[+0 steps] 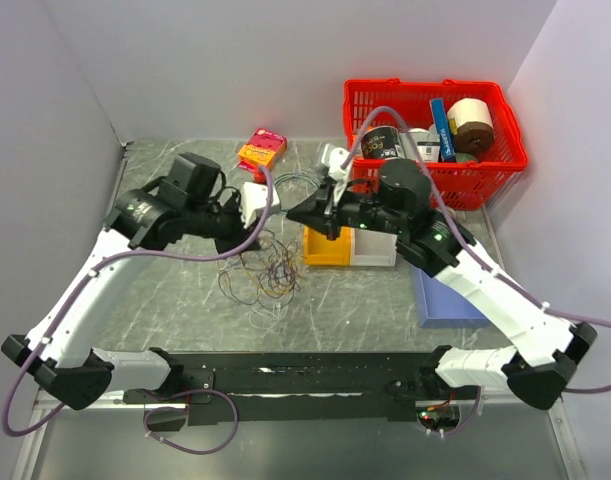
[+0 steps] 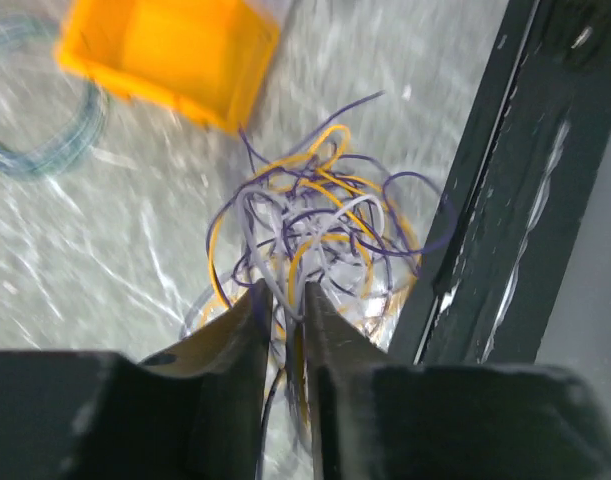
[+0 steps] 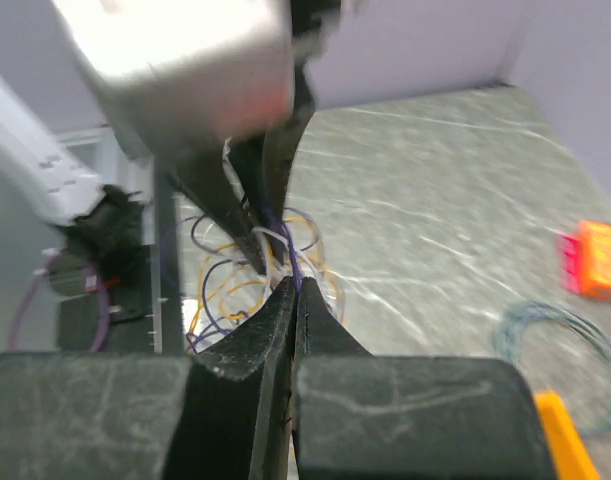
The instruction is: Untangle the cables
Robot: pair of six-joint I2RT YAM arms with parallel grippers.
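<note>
Cables [image 1: 260, 266] pinched from one side above the bench [image 1: 385, 300]
Left end effector [image 2: 282, 292], opening, and right end effector [image 3: 293, 287], clenched on strands, meet tip to tip; the tangle hangs just below, favouring a left-right pull.

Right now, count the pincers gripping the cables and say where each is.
1. The left pincer is opening at the top of the cables; the right pincer clamps strands almost tip to tip with it.

Lab test cell; bare white walls [image 1: 285, 60] box in a marbled table [image 1: 365, 310].
</note>
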